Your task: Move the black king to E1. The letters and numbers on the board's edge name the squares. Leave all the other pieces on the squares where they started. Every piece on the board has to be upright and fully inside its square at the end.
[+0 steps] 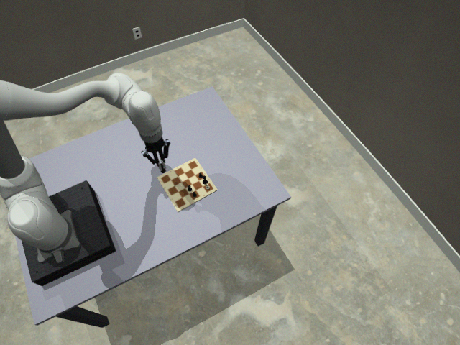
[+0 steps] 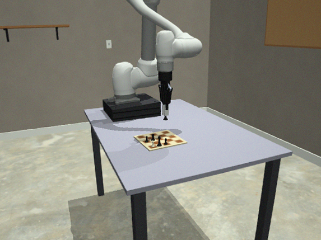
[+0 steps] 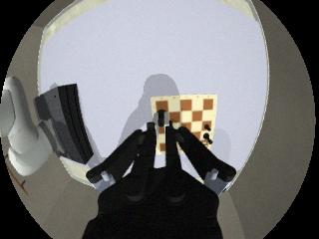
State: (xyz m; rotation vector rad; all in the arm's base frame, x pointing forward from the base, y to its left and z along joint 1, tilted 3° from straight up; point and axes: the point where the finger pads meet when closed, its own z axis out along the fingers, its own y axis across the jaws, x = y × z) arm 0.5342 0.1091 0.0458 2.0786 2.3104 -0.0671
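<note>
Black and slender, the black king [image 2: 165,117] hangs upright in the air, pinched near its top between the jaws of the gripper [image 2: 165,110], its round foot pointing down at the table [image 2: 215,143]. The jaws stand narrow, closed on the piece and not on themselves. Holding it high on the stem leaves the foot free, so it can be set flat on a square without the fingers brushing a neighbour.

Just past the king lies the chessboard [image 1: 174,202], toward the table's right edge as the top view shows it and well apart from the arm's black pedestal [image 1: 93,256] at the near left corner. The king sits over the board's corner nearest the arm, or just outside it; the top view is too coarse to say which. It hangs well above the wood, high enough, I judge, to pass over the standing pieces.

Those pieces cluster on the far side of the board: four black pieces [image 2: 158,142] and one white piece [image 2: 152,144], all upright in the exterior view. The edge letters cannot be read at this size, so which square is E1 cannot be told. If E1 lies close to that cluster, the descent needs to be straight and the release gentle, since a tall king topples easily and a nudge would shift the others.

The wrist view shows the dark fingers converging toward the board's near edge.
</note>
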